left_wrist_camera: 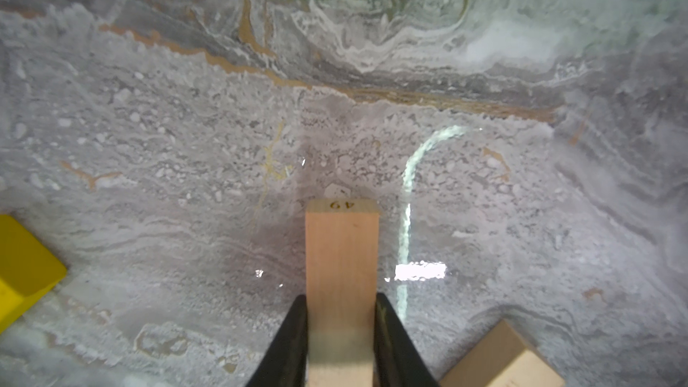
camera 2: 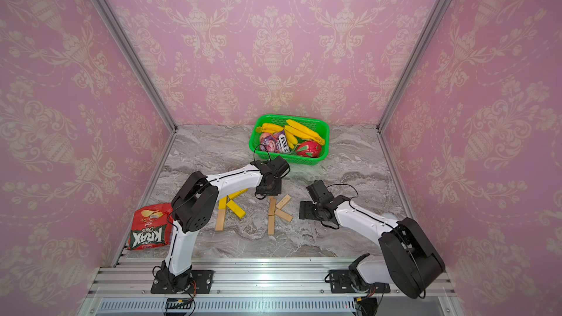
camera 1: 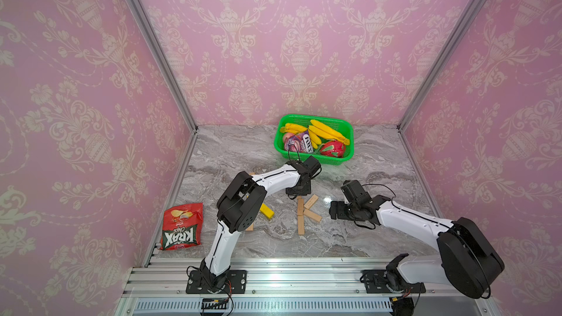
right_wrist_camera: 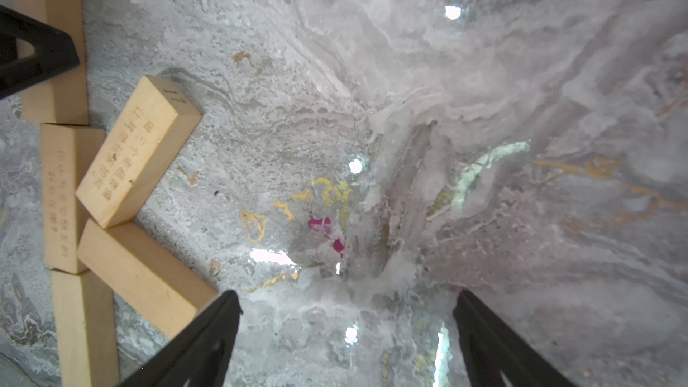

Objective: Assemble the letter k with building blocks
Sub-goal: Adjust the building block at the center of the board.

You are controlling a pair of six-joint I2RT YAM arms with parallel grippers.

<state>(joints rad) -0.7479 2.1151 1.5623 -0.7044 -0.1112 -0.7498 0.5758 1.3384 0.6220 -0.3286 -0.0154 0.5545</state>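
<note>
- The letter k (camera 2: 272, 209), all plain wood, lies flat near the middle of a grey marble-patterned bench (camera 2: 334, 238), between the two arms. Pink damask wallpaper (camera 2: 273, 41) closes in three sides, with aluminium posts (camera 2: 127, 56) at the back corners.
- Its stem runs front to back, away from the rail (camera 2: 273, 272), with the bars laid end to end. Two slanted bars (right_wrist_camera: 137, 150) branch toward the robot's right, and both touch the middle stem bar (right_wrist_camera: 63, 199).
- The left claw (left_wrist_camera: 340, 299) pinches the far stem bar (left_wrist_camera: 341, 247), stamped 49, with a black finger against each long side. In both top views the claw's body hides that bar.
- The right claw (right_wrist_camera: 346, 294) hangs spread wide over bare bench just beside the slanted bars, gripping nothing.
- A second K (camera 2: 235, 209), yellow and wood, lies further to the robot's left, beside the left arm (camera 2: 194, 205), whose forearm crosses above its far end.
- A green basket (camera 2: 310, 161) with toy bananas (camera 2: 304, 130) and a Fox's packet (camera 2: 282, 142) stands at the back, just beyond the left claw.
- A red Krax chips bag (camera 2: 149, 229) lies at the front left edge.
</note>
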